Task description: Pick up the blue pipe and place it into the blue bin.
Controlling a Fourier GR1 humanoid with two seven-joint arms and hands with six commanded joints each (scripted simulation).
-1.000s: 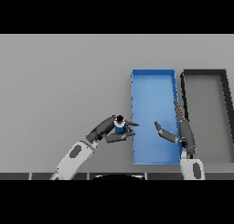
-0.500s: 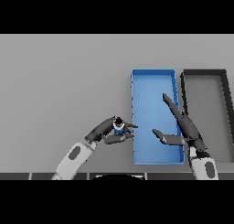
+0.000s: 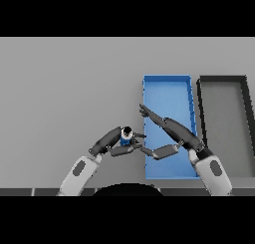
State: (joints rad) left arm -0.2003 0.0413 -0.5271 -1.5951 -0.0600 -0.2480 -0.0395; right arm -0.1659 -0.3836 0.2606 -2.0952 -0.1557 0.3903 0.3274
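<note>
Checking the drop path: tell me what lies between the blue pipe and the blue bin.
In the head view, the fingers of both hands reach in; hardly any bare table separates blue pipe from blue bin.

A single head view looked steeply down on the grey surface point(image 3: 64, 88) from above the robot's near edge, facing away from the body. It sat far enough back to take in a wide stretch of surface, with the blue bin point(image 3: 167, 86) right of centre and a dark bin point(image 3: 224, 83) running off the right edge. Both arms entered from the lower edge, the left hand point(image 3: 112, 141) and right hand point(image 3: 167, 131) meeting low in the middle.
</note>
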